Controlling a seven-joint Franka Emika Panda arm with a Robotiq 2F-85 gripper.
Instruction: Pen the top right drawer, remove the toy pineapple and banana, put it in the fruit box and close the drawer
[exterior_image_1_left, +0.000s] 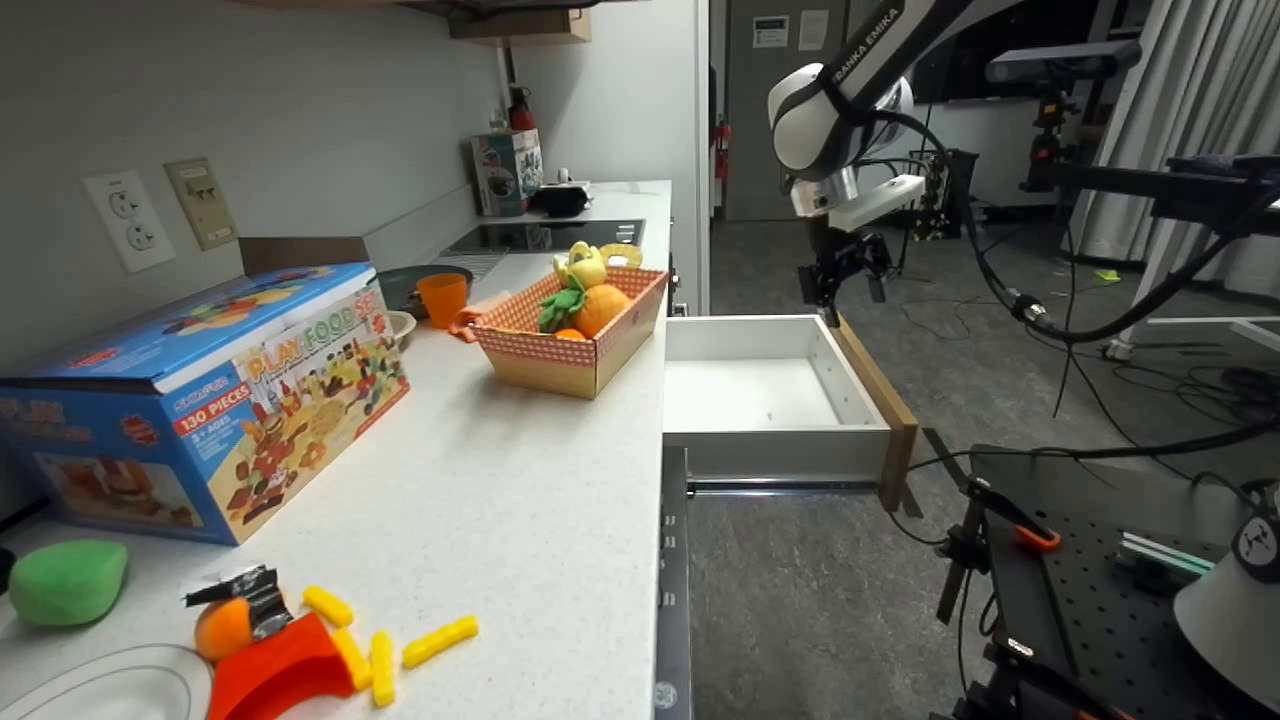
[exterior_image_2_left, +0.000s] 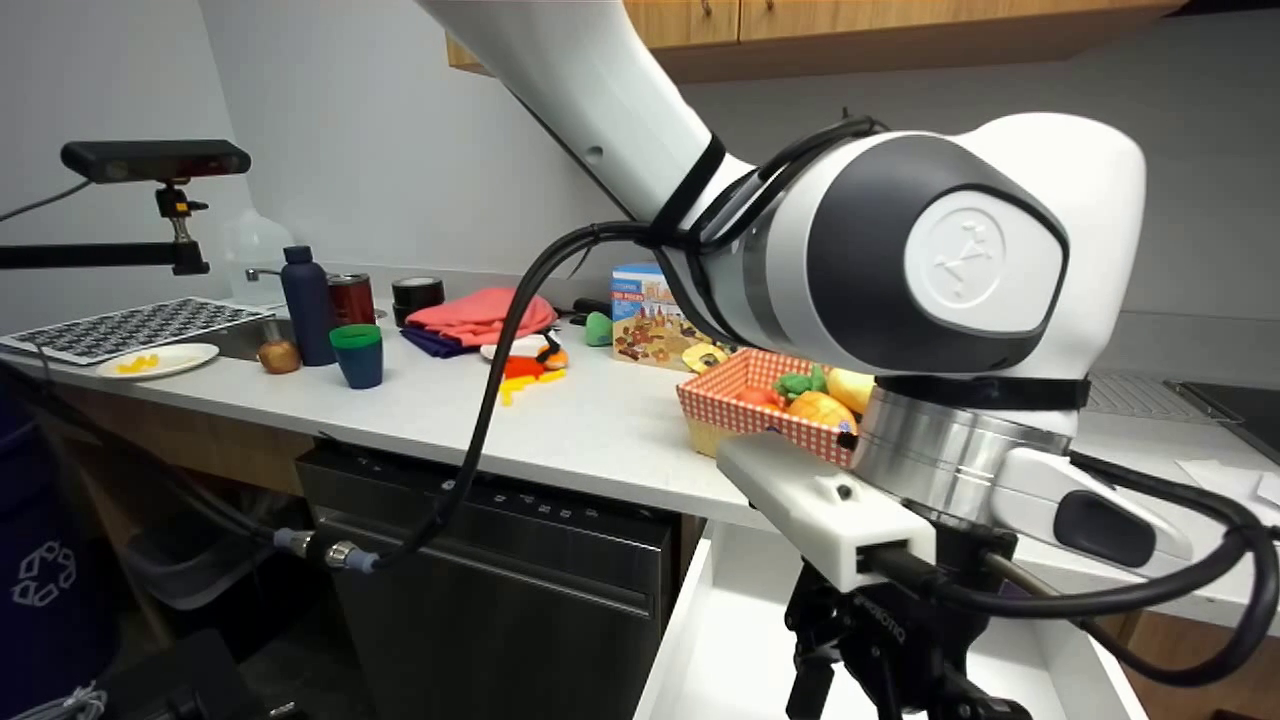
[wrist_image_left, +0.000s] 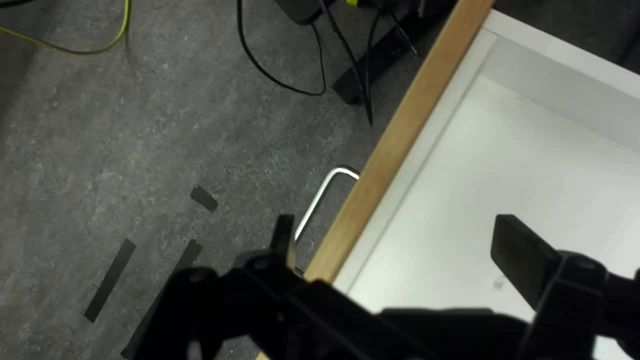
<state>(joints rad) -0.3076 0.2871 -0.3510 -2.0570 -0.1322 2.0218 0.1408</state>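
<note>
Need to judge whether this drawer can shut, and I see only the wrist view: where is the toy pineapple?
Observer: The toy pineapple lies in the gingham-trimmed basket, as both exterior views show.
Operator: And where does that basket stand?
Observer: On the white countertop, close to its front edge.
Operator: What sits beside the open drawer, beneath the countertop?
Observer: A dark dishwasher, seen in an exterior view.
</note>
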